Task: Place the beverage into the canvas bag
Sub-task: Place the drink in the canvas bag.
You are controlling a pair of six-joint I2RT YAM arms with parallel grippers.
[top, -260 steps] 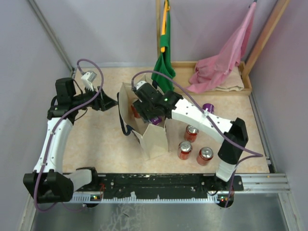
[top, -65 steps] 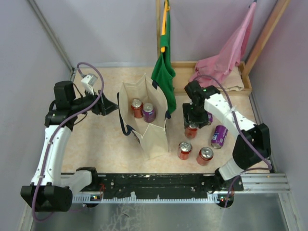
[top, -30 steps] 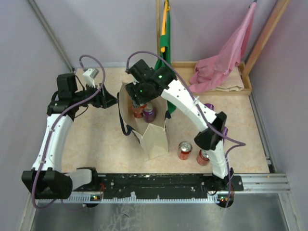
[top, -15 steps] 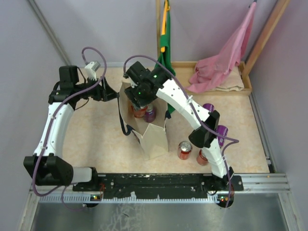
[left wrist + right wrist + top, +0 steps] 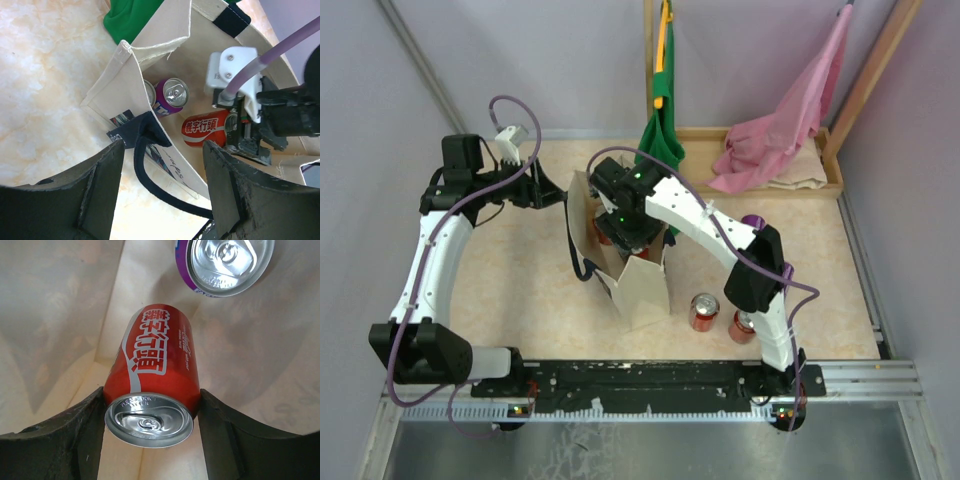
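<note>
Fingers on the left gripper (image 5: 164, 147) sit wide apart, holding nothing, with the bag (image 5: 642, 290) rim just ahead of them. Right gripper (image 5: 150, 412) is down inside the bag, fingers clamped on a red can (image 5: 156, 357); a purple can (image 5: 225, 257) stands just past the fingertips.

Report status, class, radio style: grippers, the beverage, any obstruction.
Right gripper shut on red can, down inside canvas bag, not yet released. Left gripper open just outside its rim. Purple can close beside.
</note>
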